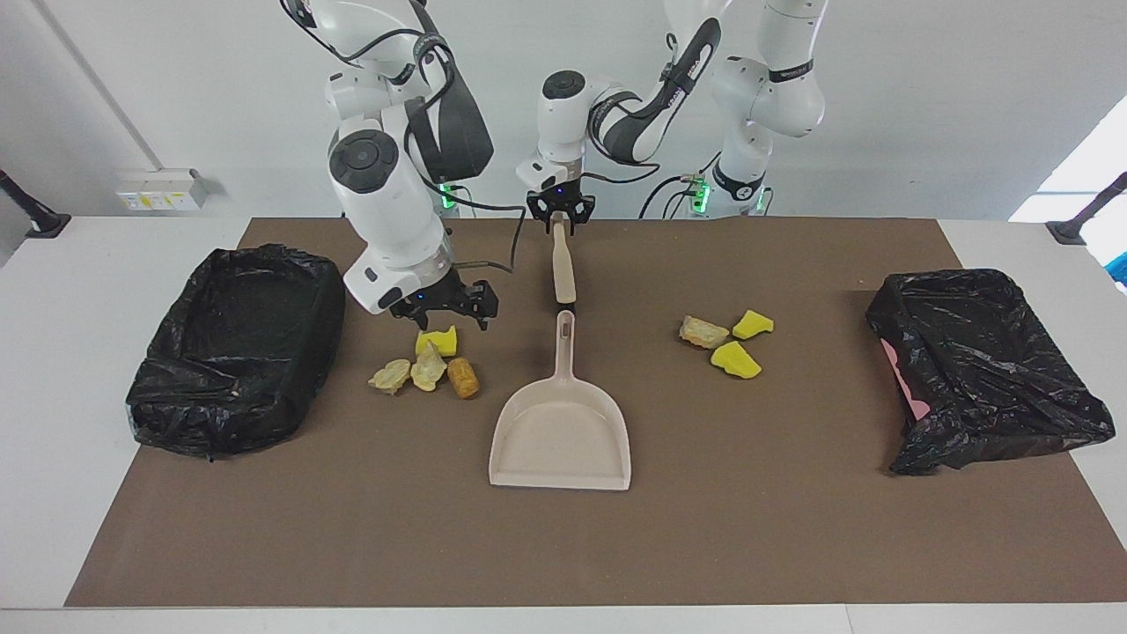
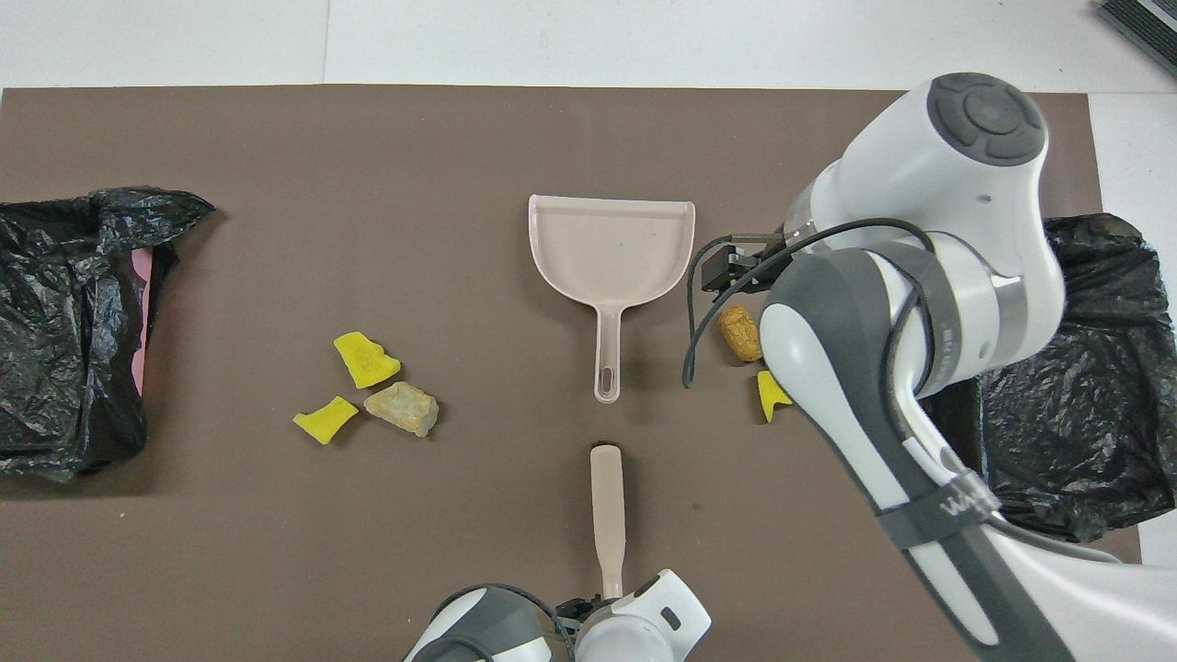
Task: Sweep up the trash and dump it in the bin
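— So, how do the arms stand?

— The left arm folds in low from its base, wrist straight down, and the left gripper [image 1: 558, 216] sits at the table's edge nearest the robots, pinched tight on the thin end of the brush [image 1: 563, 271]. The brush lies flat on the brown mat [image 1: 563, 546], in line with the handle of the dustpan [image 1: 561, 433], the two ends just apart.

— And the other one?

— The right arm bends over at the elbow and slants down toward the table's middle. The right gripper [image 1: 445, 308] hangs with its fingers spread wide and nothing between them, well above the mat.

— Where is the trash?

— On the mat, in two heaps either side of the dustpan's handle. Toward the right arm's end: one yellow chunk, two beige lumps [image 1: 390, 376] and one brown cork [image 1: 463, 377]. Toward the left arm's end: one more beige lump and two more yellow chunks. Seven bits in all.

— How many bins?

— Two bins, each lined with a black bag, one by each short edge of the table: right arm's end [image 1: 238, 348], left arm's end [image 1: 982, 370]. One dustpan, one brush.
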{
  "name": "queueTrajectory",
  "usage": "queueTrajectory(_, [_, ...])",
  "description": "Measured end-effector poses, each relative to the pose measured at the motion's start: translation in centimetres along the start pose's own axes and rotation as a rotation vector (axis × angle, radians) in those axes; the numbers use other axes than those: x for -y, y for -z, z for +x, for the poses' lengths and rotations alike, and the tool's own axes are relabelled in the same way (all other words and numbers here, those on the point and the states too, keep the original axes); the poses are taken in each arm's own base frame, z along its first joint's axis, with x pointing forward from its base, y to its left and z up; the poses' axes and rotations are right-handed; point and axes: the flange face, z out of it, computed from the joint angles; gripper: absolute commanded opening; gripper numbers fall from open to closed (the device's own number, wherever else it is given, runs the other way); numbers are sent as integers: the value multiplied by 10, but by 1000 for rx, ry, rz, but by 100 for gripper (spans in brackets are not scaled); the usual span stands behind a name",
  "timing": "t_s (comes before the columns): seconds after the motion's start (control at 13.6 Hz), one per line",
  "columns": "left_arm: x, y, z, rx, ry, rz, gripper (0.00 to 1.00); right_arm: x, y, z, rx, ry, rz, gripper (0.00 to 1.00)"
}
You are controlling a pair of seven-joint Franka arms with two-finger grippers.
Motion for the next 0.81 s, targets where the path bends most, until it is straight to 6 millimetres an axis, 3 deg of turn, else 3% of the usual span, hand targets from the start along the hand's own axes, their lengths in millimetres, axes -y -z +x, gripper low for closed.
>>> queueTrajectory(0.22, [27,22,36,26,81,52,0,30,-25,-3,-9,-34,11,100])
queueTrajectory(0.52, [75,27,68,70,191,112,0,34,-48,0,16,-35,2,100])
queueTrajectory(0.81, [152,48,117,42,329,148,0,35,-50,0,19,-33,1,100])
